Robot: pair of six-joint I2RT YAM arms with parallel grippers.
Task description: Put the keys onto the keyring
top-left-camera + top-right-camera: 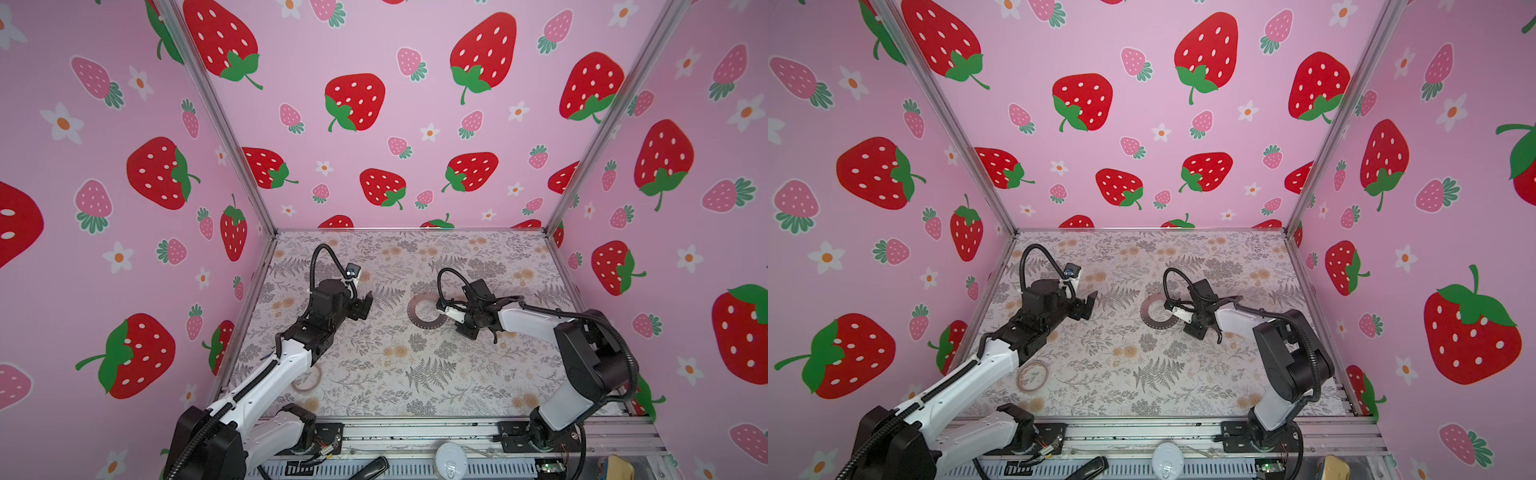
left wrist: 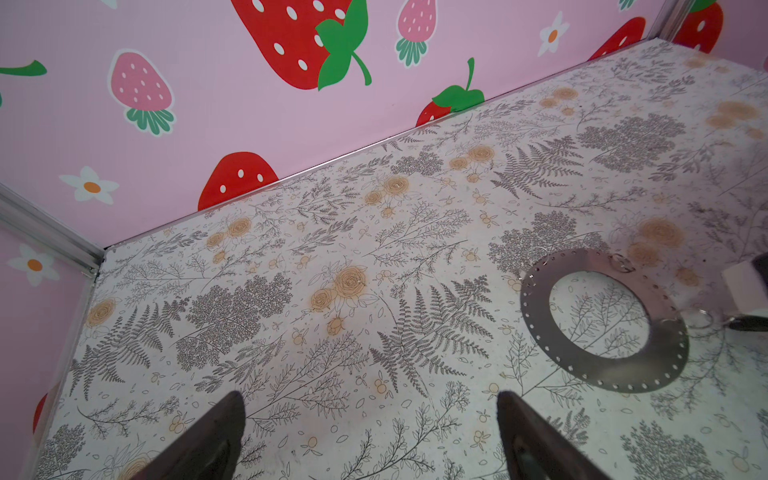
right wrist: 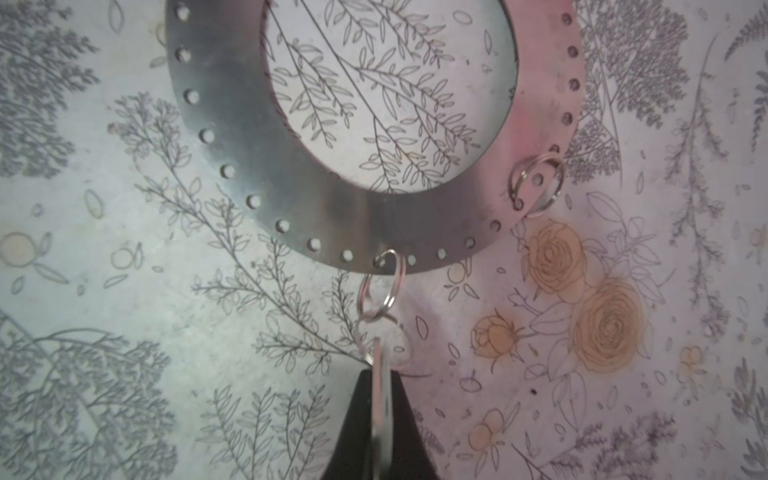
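Bimanual robot cell w/ a floral table [image 1: 374, 386], seen from above. Far L: a beige tape-like ring [image 1: 1032, 376] lies beside the L arm and is not part of the job. The L gripper [image 1: 363, 306] hovers over bare table w/ jaws spread wide, holding nothing, well apart from the work.

Centre-R: the keyring [image 1: 417, 323], a flat grey disc w/ a big hole and tiny rim holes, lies flat on the table. In the R wrist view a small split ring [image 3: 380, 286] passes thru one rim hole, and the head of the key [image 3: 378, 357] links to it. The R gripper [image 3: 380, 376] is closed tight on the key's blade, just beside the disc's edge. A second split ring [image 3: 538, 183] sits on the rim further round, no key seen on it.

Judgement: one key looks hooked on, tho whether its ring is fully threaded can't be told. Letting go is left to do. No other keys are visible.
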